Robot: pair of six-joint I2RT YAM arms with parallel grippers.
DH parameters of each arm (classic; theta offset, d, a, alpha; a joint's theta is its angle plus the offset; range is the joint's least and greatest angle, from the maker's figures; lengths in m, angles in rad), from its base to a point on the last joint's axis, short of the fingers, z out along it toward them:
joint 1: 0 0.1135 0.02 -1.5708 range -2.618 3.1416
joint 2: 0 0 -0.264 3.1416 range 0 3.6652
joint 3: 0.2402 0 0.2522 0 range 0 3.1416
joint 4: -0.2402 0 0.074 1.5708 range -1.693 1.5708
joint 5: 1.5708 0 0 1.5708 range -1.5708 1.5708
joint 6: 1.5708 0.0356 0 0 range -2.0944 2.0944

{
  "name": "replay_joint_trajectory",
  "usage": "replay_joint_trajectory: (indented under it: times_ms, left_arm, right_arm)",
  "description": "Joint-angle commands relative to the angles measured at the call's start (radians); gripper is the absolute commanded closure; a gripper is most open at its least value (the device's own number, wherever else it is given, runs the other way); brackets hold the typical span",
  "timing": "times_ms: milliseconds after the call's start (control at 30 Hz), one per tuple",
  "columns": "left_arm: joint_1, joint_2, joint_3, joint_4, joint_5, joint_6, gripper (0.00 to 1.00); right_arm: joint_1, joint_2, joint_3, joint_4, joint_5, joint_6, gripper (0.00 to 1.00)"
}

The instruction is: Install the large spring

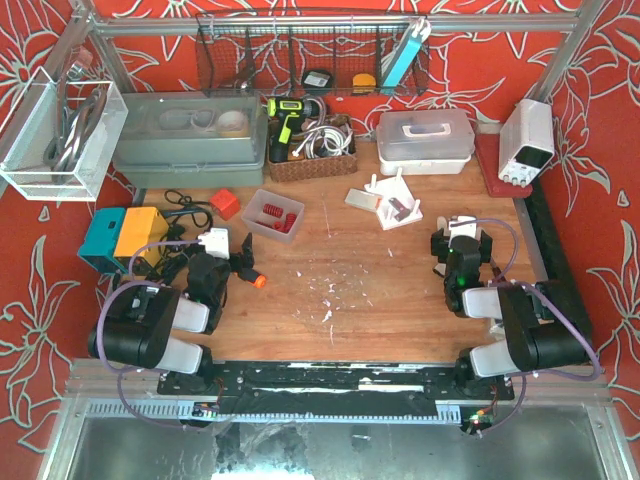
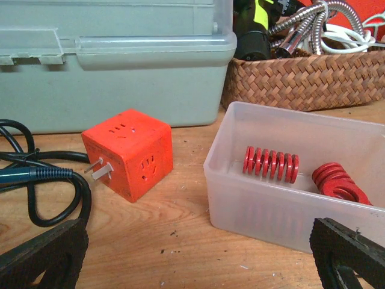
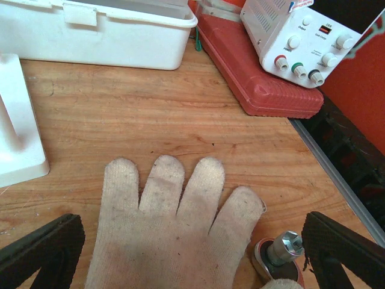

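Red springs (image 2: 271,164) lie in a clear plastic bin (image 2: 240,198); the bin also shows in the top view (image 1: 258,219), left of centre. A white fixture (image 1: 397,207) stands on the table behind centre, and its edge shows in the right wrist view (image 3: 15,132). My left gripper (image 1: 238,262) is open and empty, above the table just short of the bin. My right gripper (image 1: 458,240) is open and empty above a white cloth glove (image 3: 174,235) lying flat on the table.
An orange plug cube (image 2: 129,153) and black cables (image 2: 36,186) lie left of the bin. A grey toolbox (image 1: 190,135), a wicker basket (image 1: 310,160), a white box (image 1: 425,140) and a power supply (image 1: 525,140) line the back. A metal bolt on a red disc (image 3: 280,256) sits beside the glove.
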State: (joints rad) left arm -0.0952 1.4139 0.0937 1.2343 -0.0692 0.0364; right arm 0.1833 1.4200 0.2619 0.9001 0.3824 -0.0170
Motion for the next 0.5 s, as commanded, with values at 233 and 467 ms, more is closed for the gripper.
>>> replay_joint_trajectory:
  times_ms: [233,467]
  left_arm:
    - [0.006,-0.002,0.017,0.014,-0.012,-0.002,0.0]
    - [0.006,-0.014,0.018,0.014,-0.016,-0.003,0.0]
  right_arm:
    - [-0.001,-0.002,0.011,0.006,0.002,-0.004,0.01]
    - [0.003,-0.046,0.001,0.009,-0.003,-0.022,0.01]
